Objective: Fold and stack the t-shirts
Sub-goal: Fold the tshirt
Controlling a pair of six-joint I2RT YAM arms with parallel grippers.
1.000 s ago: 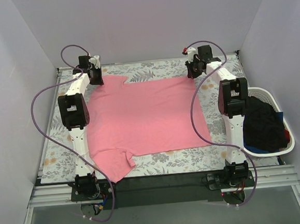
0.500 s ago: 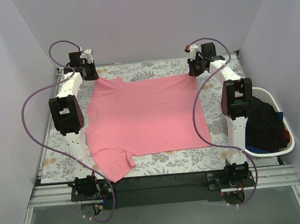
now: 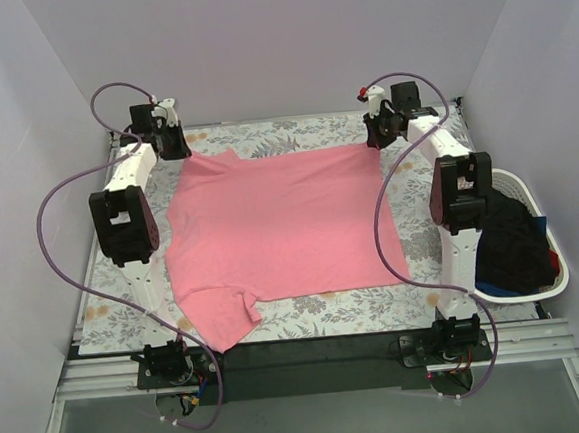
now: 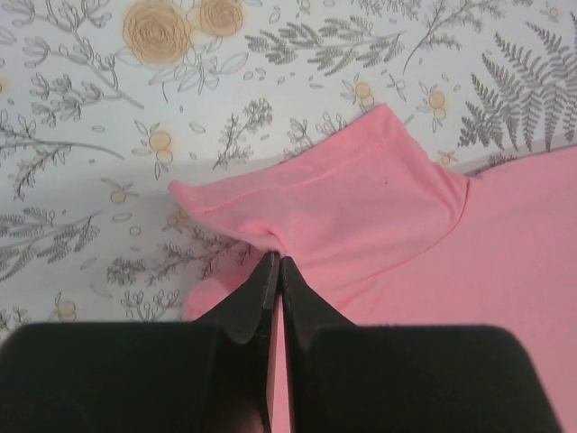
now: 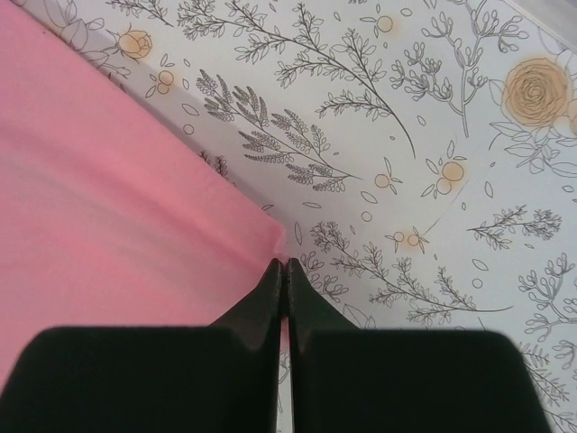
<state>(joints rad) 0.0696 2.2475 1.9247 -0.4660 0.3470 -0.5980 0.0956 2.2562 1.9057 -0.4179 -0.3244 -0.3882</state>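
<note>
Since a second ago the left arm [image 3: 121, 222] has risen and drawn the far sleeve up with it, while the right arm [image 3: 461, 198] has shifted only slightly toward the far edge. Covering the worktop is a grey-and-orange floral tablecloth [image 3: 303, 132], and the salmon-pink t-shirt [image 3: 280, 227] lies spread nearly flat over its middle, one sleeve reaching toward 11 o'clock, the other lying rumpled near the front edge at about 7 o'clock, and the hem along the 3 o'clock side. At 4 o'clock, off the cloth's right edge, stands a white oval laundry basket [image 3: 560, 267] holding a heaped black t-shirt [image 3: 512, 239] with a dark blue t-shirt [image 3: 494, 288] showing under it at the near rim. Both arms reach to the far corners of the shirt. In the left wrist view the left fingers [image 4: 270, 281] are clenched on a pinch of the sleeve's cloth just behind its hemmed cuff, which stands lifted a little off the tablecloth. In the right wrist view the right fingers [image 5: 277, 281] are clenched on the very corner of the hem, the pink edge running away from them toward 10 o'clock of that view.
</note>
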